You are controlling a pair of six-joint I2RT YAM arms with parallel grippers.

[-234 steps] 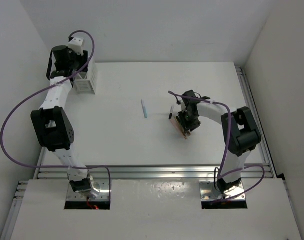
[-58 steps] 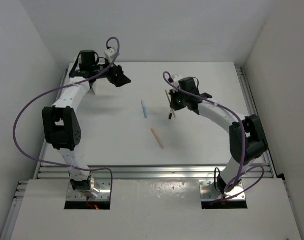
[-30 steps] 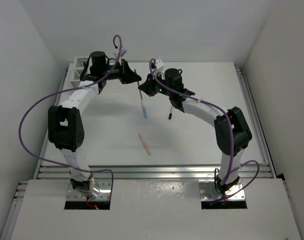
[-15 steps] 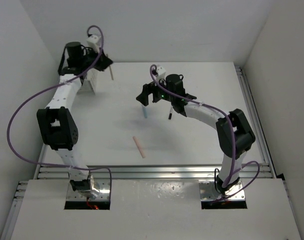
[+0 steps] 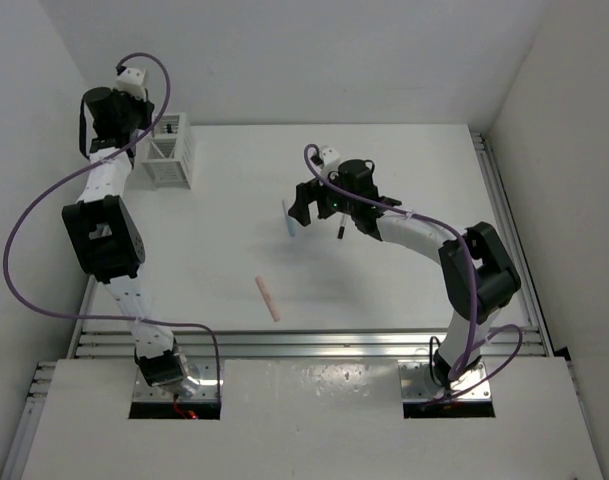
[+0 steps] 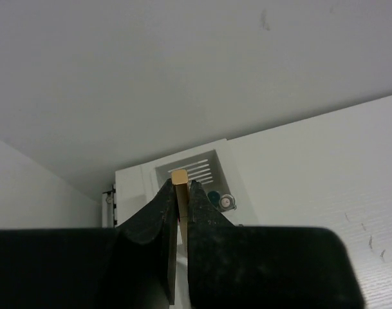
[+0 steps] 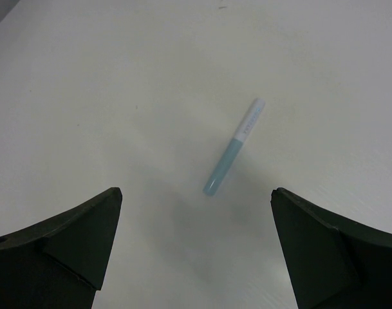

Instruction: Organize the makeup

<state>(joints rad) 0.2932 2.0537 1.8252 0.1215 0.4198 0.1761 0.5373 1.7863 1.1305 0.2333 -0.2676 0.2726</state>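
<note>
**Left claw shut on a stick above the box; right claw wide over the blue stick**

The left wrist view shows the left claw [image 6: 179, 188]. Its jaws are narrow and pinch a thin tan-tipped stick [image 6: 179, 176], whose end pokes out just past the fingertips. Beyond the tip, in the middle of that frame, lies the open top of the white slatted box [image 6: 205, 168]. Two round ends [image 6: 214, 197], one of them teal, show just right of the claw at the box's near edge. In the top view the box [image 5: 174, 165] stands at the upper left of the worktop [image 5: 404, 290], with the left arm reaching over it. The held stick cannot be made out there.

The top view shows the rest of the makeup. A peach stick [image 5: 268, 298] lies alone, lower centre and well apart from both claws. A black stick [image 5: 341, 232] lies just right of the right claw [image 5: 306, 203].

The right claw hangs over the blue stick [image 5: 290, 228], at the centre of the frame. In the right wrist view the blue stick [image 7: 234, 148] lies flat and slanted, its white end toward the upper right. It sits ahead of the claw [image 7: 196, 191], between the two fingers [image 7: 73, 238] and nearer the right one. The jaws are spread wide, holding and touching nothing.
</note>
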